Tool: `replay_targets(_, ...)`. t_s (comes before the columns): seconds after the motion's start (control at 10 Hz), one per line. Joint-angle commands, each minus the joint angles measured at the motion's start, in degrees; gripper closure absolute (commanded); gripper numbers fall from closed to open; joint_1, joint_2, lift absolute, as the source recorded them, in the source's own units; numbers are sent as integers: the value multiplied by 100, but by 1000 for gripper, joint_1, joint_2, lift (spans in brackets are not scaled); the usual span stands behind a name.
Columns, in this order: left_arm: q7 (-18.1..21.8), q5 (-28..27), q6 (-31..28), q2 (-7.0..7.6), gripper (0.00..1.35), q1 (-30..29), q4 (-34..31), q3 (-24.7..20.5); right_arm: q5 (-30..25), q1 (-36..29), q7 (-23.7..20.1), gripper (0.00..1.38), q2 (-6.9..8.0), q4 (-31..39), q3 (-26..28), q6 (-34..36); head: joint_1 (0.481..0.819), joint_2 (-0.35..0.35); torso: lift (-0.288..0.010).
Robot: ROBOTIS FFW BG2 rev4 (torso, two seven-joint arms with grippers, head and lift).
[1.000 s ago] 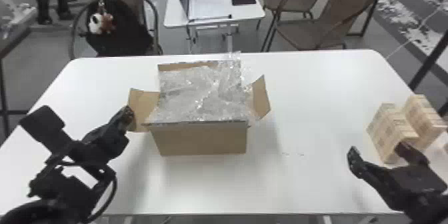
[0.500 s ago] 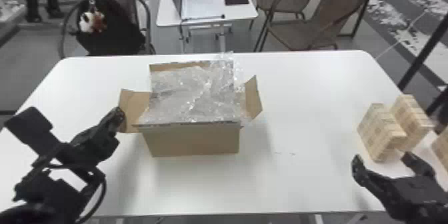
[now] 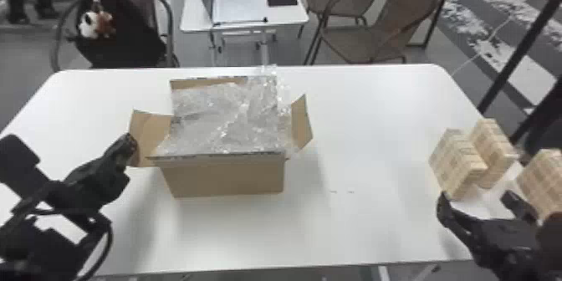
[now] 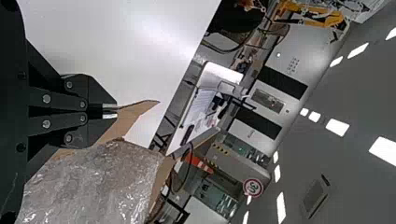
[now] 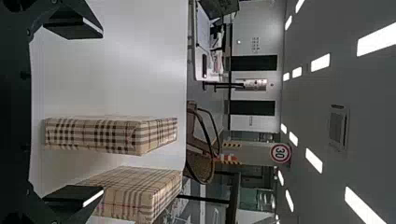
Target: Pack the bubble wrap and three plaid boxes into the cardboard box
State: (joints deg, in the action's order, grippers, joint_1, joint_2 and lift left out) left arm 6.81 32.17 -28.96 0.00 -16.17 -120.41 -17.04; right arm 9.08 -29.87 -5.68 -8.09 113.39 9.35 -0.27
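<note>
The cardboard box (image 3: 228,177) stands open on the table, with clear bubble wrap (image 3: 217,121) filling its top. My left gripper (image 3: 131,144) is at the box's left flap; in the left wrist view the left gripper (image 4: 110,111) is shut on that flap's edge, beside the bubble wrap (image 4: 93,182). Three plaid boxes stand at the table's right: the nearest to the carton (image 3: 455,163), one behind it (image 3: 493,152) and one farther right (image 3: 543,180). My right gripper (image 3: 476,200) is open just in front of them. In the right wrist view, a plaid box (image 5: 93,134) lies beyond the open right gripper (image 5: 99,112), between its finger lines.
The white table (image 3: 376,226) has free room between the carton and the plaid boxes. The carton's right flap (image 3: 302,123) sticks out sideways. Chairs (image 3: 376,25) and a second table (image 3: 242,8) stand beyond the far edge.
The head view has turned a little to the right, bringing more of the third plaid box in. My right gripper has moved right, up to the plaid boxes. The left one holds still at the flap.
</note>
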Motion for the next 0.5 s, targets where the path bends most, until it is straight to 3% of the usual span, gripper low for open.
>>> replay_targets(0.0, 4, 0, 5, -15, 1211, 0, 0, -1, -64, 227, -4, 119, -26, -256, 14, -104, 695, -18, -174)
replay_targets(0.4, 31, 0, 49, -15, 1211, 0, 0, -1, -64, 623, 14, 119, -105, -713, 23, -315, 695, -34, -174)
